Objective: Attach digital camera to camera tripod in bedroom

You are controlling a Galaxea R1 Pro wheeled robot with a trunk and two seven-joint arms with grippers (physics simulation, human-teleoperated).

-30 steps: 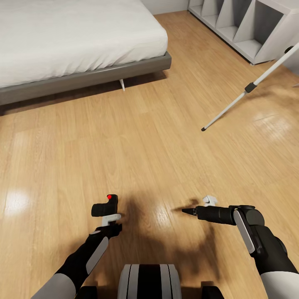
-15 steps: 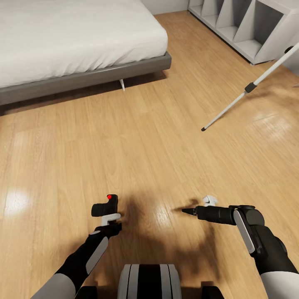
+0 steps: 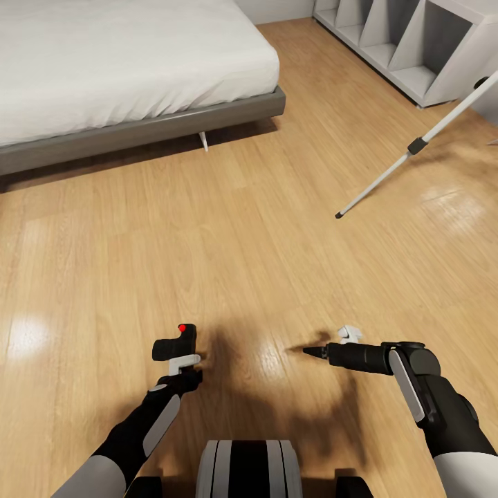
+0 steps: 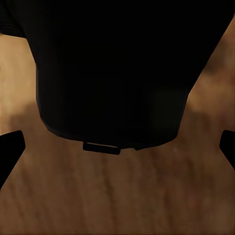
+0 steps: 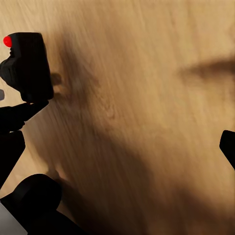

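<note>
While head view shows tripod leg [image 3: 408, 155], left tool [image 3: 181, 361] grips camera [image 4: 112, 68].

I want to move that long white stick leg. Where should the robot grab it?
Best guess: grip the camera tripod leg on the bare white tube just above its black joint, coming from the side with fingers across it. The leg is thin, round and slanted, so the joint could stop slipping. The right gripper is nearer.
</note>
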